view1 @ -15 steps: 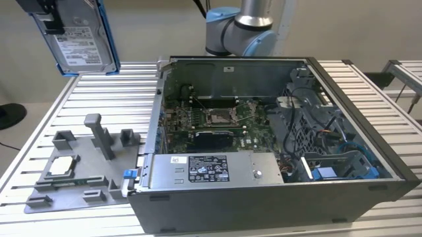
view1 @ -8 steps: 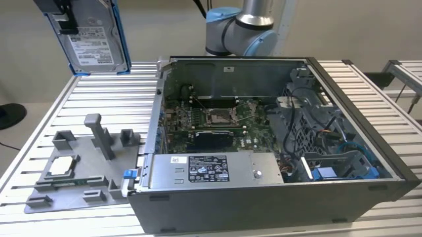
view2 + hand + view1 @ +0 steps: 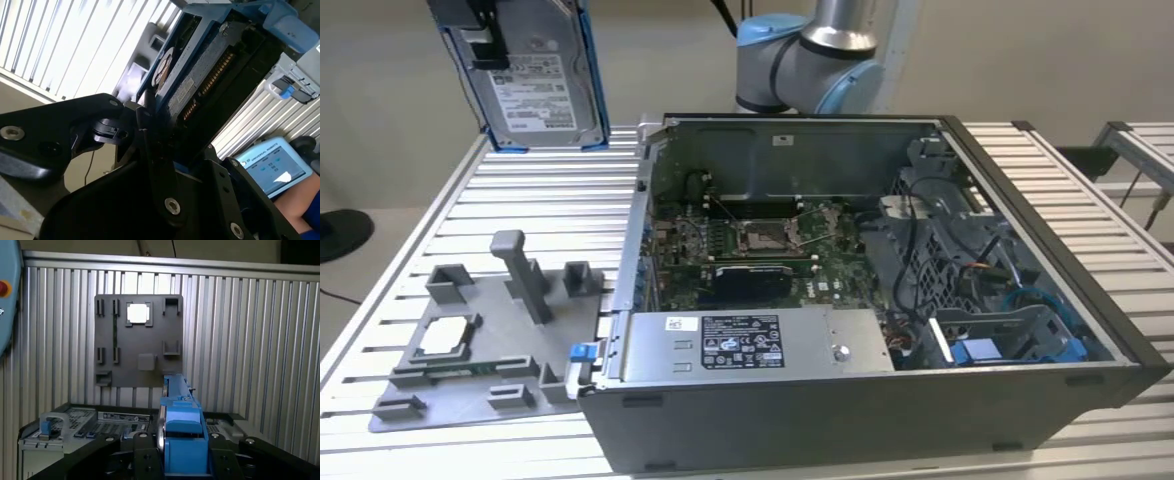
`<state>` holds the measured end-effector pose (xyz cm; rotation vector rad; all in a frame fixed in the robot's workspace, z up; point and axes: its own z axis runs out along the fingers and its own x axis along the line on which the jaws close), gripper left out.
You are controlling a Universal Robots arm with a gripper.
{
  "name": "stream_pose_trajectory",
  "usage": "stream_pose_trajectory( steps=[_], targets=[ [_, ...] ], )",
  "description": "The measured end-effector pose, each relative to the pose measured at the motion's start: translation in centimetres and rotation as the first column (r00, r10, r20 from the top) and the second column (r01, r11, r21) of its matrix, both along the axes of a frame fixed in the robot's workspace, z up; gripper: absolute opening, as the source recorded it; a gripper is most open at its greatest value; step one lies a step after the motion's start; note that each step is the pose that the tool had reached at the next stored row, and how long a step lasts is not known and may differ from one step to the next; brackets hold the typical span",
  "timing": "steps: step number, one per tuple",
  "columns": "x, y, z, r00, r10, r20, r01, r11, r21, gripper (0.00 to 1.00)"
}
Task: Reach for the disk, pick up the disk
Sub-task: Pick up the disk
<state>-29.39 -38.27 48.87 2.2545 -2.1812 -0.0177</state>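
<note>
In the exterior view, the flat rectangular silver-metal disk (image 3: 534,80), with a white printed label and a blue plastic bracket along its edges, hangs in the air at the upper part of the exterior view's left. It stands upright with its label face towards the camera. It is above the far corner of the ribbed aluminium table (image 3: 520,200) and well apart from the open dark-grey computer case (image 3: 854,420). The black gripper (image 3: 478,30) grasps the disk from above. The arm's grey-and-blue joint (image 3: 807,60) rises behind the case. On the table, at the exterior view's left of the case, lies a flat grey plastic tray (image 3: 480,400) with upright posts, and a small square silver chip (image 3: 440,335) sits in one of its pockets. A long grey box (image 3: 747,345) with a white-and-black label lies along the near edge inside the case.

In the second wrist view, the black metal fingers (image 3: 160,165) close in on the disk (image 3: 200,80). Its underside with the connector row and the blue bracket face the camera. A light-blue handheld control panel (image 3: 272,165) lies beyond it.

In the first wrist view, the blue bracket of the disk (image 3: 182,440) sits clamped between the two black fingers (image 3: 145,460), one pressed against each side, so the hand is closed on the disk. Beyond it, the grey tray (image 3: 130,345) rests on the ribbed table with the silver chip (image 3: 137,313) in it, and the computer case (image 3: 75,422) is nearer the camera.
</note>
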Motion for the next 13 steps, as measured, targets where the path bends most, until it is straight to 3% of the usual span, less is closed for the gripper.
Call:
stream_pose_trajectory(
  steps=[13],
  targets=[
    [4.3, 0.00, 0.00, 1.0000, 0.000, -0.0011, 0.000, 1.0000, 0.0000, 0.00]
  ],
)
